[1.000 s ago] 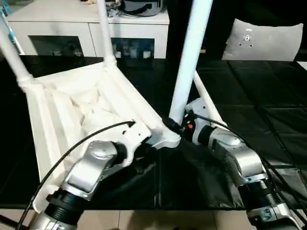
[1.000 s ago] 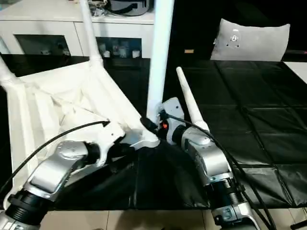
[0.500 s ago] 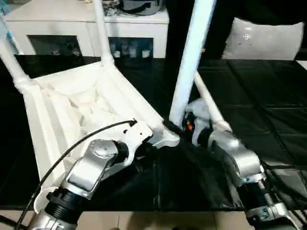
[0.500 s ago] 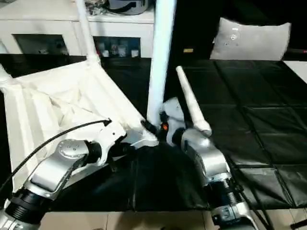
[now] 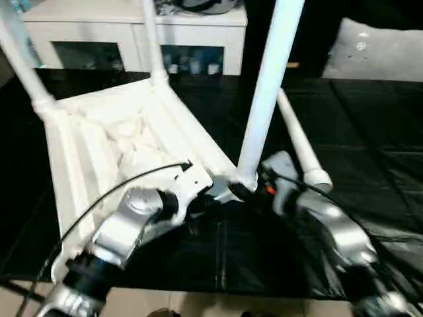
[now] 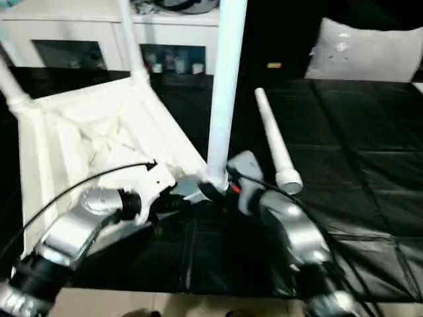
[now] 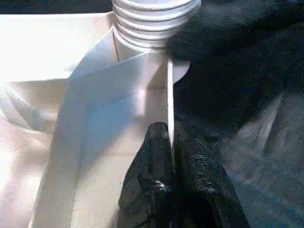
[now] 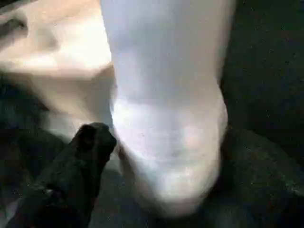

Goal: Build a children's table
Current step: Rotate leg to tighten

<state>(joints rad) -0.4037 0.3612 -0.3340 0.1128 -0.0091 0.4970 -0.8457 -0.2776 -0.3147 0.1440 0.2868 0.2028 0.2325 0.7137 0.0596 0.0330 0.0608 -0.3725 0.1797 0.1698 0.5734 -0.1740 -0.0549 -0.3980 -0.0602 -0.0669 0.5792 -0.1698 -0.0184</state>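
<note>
White tabletop rim pinched in my left hand; right hand grip unclear. Keep leg at 12 o'clock, seat w/ steady push.

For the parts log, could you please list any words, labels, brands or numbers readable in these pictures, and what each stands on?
No text can be read.
Grey cushion: a small round mark, too blurred to read.
Cabinet shelf items: too small to read.
White tabletop and legs: no visible print.

no readable text, labels or numbers
</note>
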